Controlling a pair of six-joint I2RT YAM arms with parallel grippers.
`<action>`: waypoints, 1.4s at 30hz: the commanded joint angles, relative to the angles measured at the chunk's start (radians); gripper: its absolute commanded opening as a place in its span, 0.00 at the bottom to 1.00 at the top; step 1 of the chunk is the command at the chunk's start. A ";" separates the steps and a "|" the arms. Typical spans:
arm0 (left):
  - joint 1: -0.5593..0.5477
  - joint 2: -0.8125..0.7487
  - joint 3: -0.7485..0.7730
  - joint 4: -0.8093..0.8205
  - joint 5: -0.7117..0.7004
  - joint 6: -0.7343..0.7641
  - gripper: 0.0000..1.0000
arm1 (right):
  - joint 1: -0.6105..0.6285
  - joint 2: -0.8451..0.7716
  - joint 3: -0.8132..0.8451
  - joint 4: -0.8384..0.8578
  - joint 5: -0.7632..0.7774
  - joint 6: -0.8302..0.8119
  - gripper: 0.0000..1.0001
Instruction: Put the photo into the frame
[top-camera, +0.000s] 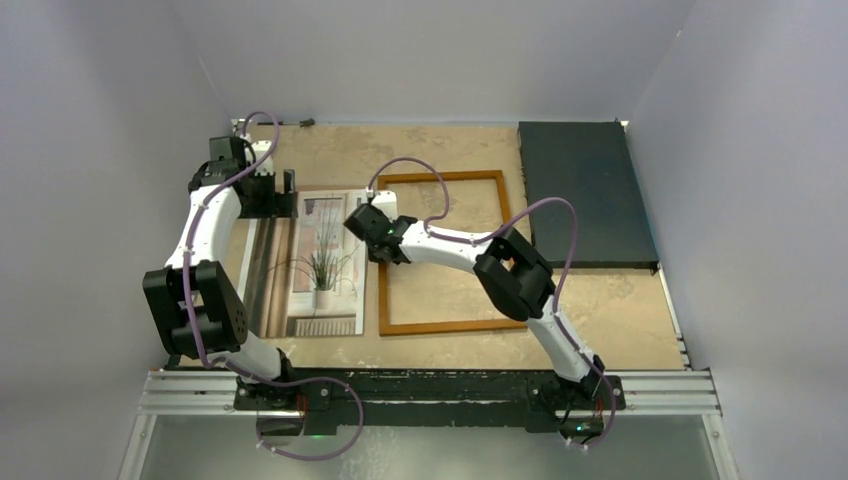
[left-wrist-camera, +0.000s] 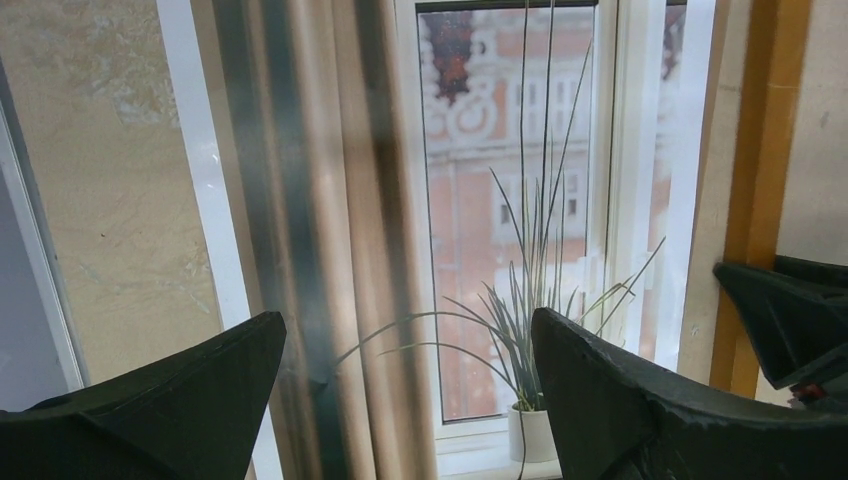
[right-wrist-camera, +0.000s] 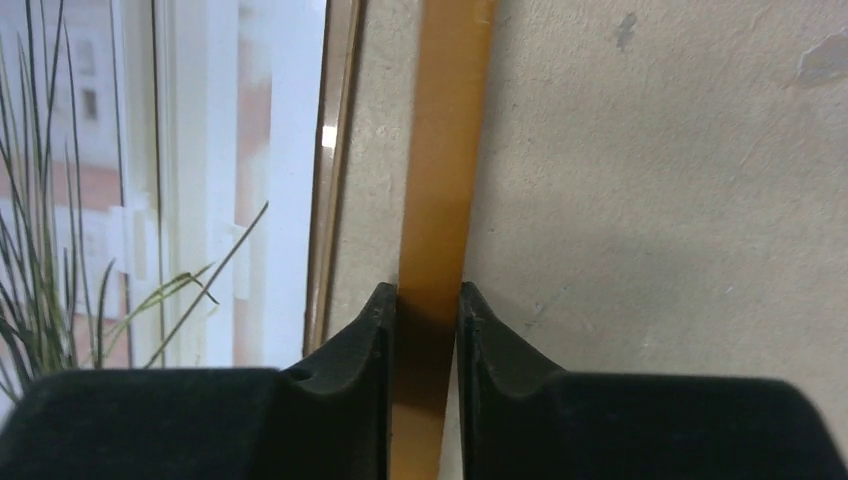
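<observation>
Pinching the frame (right-wrist-camera: 440, 150) in right end effector (right-wrist-camera: 427, 325), likely steadying it; hovering splayed left end effector (left-wrist-camera: 405, 335) over the photo (left-wrist-camera: 520, 200).

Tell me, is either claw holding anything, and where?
The right gripper pinches the thin orange-brown wooden frame by its left rail; the open left gripper holds nothing.

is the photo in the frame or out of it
Out. The photo lies flat on the table beside the frame's left edge, and only bare table shows inside the frame.
</observation>
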 joint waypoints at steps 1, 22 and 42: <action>0.008 0.001 0.061 -0.034 0.016 0.015 0.92 | 0.012 0.001 0.075 -0.045 -0.032 0.040 0.13; 0.007 -0.082 -0.047 0.065 0.200 -0.044 0.99 | -0.220 -0.383 0.189 0.053 -0.461 0.260 0.00; -0.130 0.005 -0.247 0.464 0.471 -0.346 1.00 | -0.310 -0.581 -0.152 0.790 -0.911 0.649 0.00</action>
